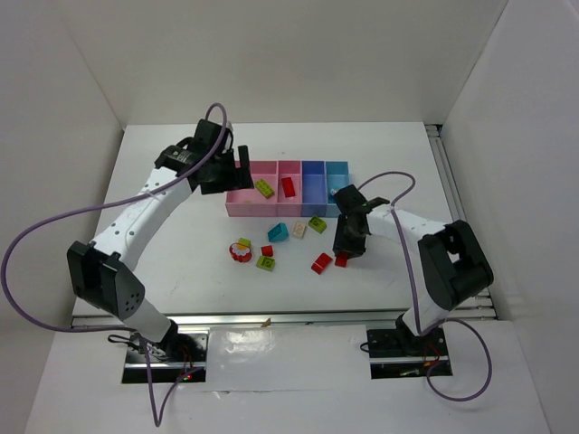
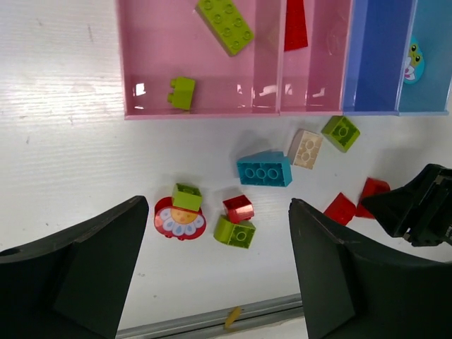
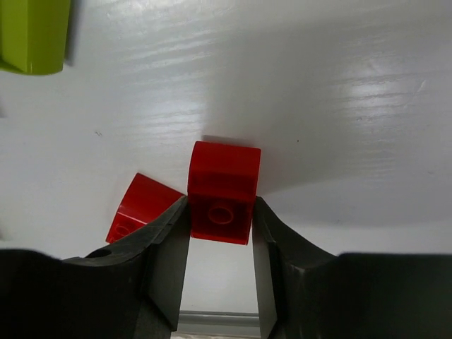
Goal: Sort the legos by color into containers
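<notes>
My right gripper is shut on a red brick low over the table, with another red brick touching its left finger. My left gripper is open and empty above the wide pink bin, which holds two lime bricks. The narrow pink bin holds a red brick. Loose on the table lie a cyan brick, a cream brick, a lime brick, a small red brick, a second lime brick, and the round red-white piece with a lime brick on it.
The blue bin and cyan bin join the pink ones in a row. The cyan bin holds a piece with a printed picture. The table's metal front edge runs just beyond the loose bricks. White walls stand on three sides.
</notes>
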You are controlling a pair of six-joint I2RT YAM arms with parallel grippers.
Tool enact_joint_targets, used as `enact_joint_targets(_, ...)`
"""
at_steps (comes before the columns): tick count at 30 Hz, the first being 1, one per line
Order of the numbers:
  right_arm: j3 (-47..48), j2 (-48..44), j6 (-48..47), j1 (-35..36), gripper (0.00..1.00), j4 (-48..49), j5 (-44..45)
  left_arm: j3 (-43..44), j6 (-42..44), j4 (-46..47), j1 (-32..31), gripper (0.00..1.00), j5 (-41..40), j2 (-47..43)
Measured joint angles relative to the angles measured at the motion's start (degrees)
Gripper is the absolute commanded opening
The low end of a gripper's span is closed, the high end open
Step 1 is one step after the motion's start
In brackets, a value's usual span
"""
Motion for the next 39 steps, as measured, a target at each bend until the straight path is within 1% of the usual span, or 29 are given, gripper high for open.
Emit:
enact_joint_targets(1,0.2,0.1,0.0,0.2,0.33,-0.1,0.4,-0.4,-0.2,-0.2,0.6,0.91,0.1,-0.4)
enact_joint_targets(4,2.4,0.1,-0.3,0.5,0.33,-1.6,2.6,-1.5,-0.9,-0.4,1.6,0.91,0.7,-0.9)
enact_joint_targets(5,3.6,0.1,-0.7,0.6,0.33,-2.1,3.2,-2.0,-1.0,-0.3,1.7,0.93,0.9,-0.9)
enact_joint_targets(7,7.7,0.1,-1.8,0.9,0.33,-3.1,3.8,-3.6,-1.2,-0.2,1.9,0.94,1.0,-1.0)
enact_joint_targets(12,22.9,1.5,-5.7,1.0,0.33,-2.8,3.7,-11.0,-2.6,0.3,4.9,0.91,3.8,-1.7)
enact_joint_targets(17,38.1,10.4,-8.7,1.5,0.33,-0.7,2.4,-20.2,-4.3,0.3,7.8,0.91,5.9,-4.1)
enact_joint_targets(22,47.1,20.3,-10.3,2.0,0.33,0.4,0.7,-25.7,-5.1,0.9,7.8,0.91,10.1,-6.9)
enact_joint_targets(26,52.0,25.9,-11.3,2.5,0.33,0.5,-0.3,-28.5,-5.4,1.9,7.8,0.91,11.6,-7.2)
enact_joint_targets(29,54.0,28.2,-11.7,3.0,0.38,0.6,-0.4,-30.1,-5.4,2.1,7.8,0.91,11.6,-7.2)
enact_joint_targets(32,55.6,29.9,-11.7,3.6,0.49,0.6,-0.4,-30.6,-5.2,2.4,7.8,0.92,11.5,-7.2)
enact_joint_targets(34,56.8,31.0,-11.8,4.0,0.61,0.7,-0.4,-30.5,-4.8,3.0,7.8,0.93,11.6,-7.1)
enact_joint_targets(35,57.3,31.5,-11.8,4.0,0.69,0.7,-0.5,-30.4,-4.1,3.3,7.6,0.93,11.6,-6.9)
enact_joint_targets(37,58.2,32.0,-12.0,4.1,0.72,0.6,-0.4,-29.7,-3.7,3.4,7.1,0.93,11.1,-6.0)
enact_joint_targets(39,58.4,32.1,-12.3,4.1,0.72,0.5,-0.3,-28.6,-3.1,3.5,6.3,0.93,10.4,-4.9)
